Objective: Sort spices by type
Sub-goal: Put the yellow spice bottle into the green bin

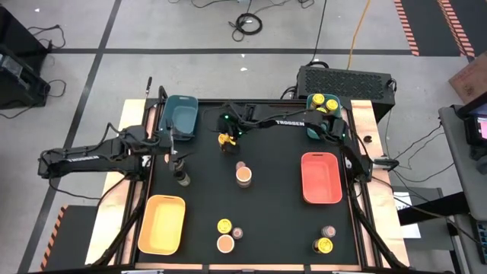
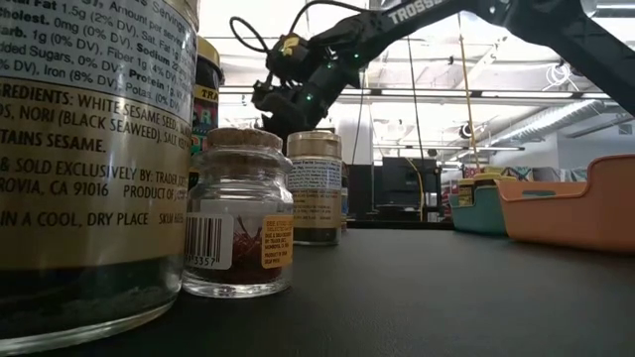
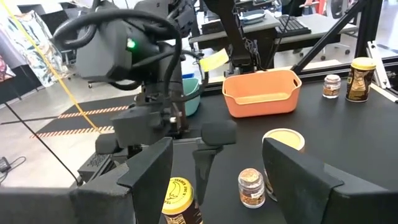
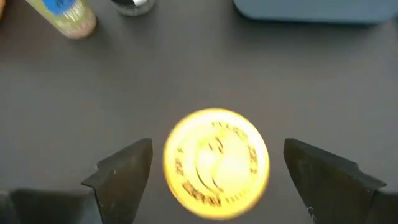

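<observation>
Nearest, at the 6 o'clock edge of the black bench [image 1: 274, 221], stand three spices close together: a yellow-lidded jar [image 1: 224, 226], a tiny pinkish-lidded jar [image 1: 237, 233] just beside it and a tan-lidded jar [image 1: 225, 243] touching or almost touching both. Toward 5 o'clock a second yellow-lidded jar [image 1: 324, 245] stands with another tiny jar [image 1: 328, 230] just behind it. At 7 o'clock lies the yellow tray [image 1: 162, 223]. In the middle of the bench a wider tan-lidded jar [image 1: 243, 176] stands with a small jar [image 1: 240, 165] on its 12 o'clock side, and at 3 o'clock is the coral tray [image 1: 320, 177]. At 9 o'clock the left end effector [image 1: 176, 157] hangs over the bench with a dark-lidded jar [image 1: 182, 177] just on its near side. Its fingers [image 3: 149, 171] are apart and nothing sits between them. A little farther, between the middle and 12 o'clock, the right end effector [image 1: 224, 141] points down over a yellow-lidded spice jar [image 4: 214, 163]. Its fingers [image 4: 124, 165] are spread wide, one on each side of the lid, with a gap on both sides, so the jar stands free on the bench. Farthest, the blue tray [image 1: 181, 114] sits at 11 o'clock, and the teal tray [image 1: 313, 129] at 1 o'clock holds more yellow-lidded jars [image 1: 325, 102].
</observation>
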You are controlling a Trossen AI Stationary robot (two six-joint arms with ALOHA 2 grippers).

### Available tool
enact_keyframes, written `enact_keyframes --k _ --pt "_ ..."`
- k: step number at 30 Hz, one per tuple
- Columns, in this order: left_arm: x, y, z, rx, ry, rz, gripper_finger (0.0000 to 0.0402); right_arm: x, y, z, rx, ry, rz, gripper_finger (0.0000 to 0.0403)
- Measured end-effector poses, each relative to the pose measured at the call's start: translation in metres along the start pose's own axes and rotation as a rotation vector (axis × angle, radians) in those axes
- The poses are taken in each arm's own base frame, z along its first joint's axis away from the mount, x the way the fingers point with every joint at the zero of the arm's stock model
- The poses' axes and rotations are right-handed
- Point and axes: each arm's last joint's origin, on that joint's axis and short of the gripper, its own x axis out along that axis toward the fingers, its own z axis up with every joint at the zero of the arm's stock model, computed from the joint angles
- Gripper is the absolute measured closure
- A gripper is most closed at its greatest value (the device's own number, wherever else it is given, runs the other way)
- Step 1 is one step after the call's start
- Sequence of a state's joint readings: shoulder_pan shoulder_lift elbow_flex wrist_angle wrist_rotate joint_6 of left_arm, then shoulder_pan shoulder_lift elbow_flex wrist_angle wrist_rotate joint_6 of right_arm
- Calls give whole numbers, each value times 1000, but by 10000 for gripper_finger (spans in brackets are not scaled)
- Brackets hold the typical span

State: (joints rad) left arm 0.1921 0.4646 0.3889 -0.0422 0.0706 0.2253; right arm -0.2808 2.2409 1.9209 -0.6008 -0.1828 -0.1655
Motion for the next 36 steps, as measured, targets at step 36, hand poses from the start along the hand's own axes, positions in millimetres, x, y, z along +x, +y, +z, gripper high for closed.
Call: enact_keyframes --k 36 --pt "1 0 -3 14 28 -5 150 -136 18 14 -9 0 -31 185"
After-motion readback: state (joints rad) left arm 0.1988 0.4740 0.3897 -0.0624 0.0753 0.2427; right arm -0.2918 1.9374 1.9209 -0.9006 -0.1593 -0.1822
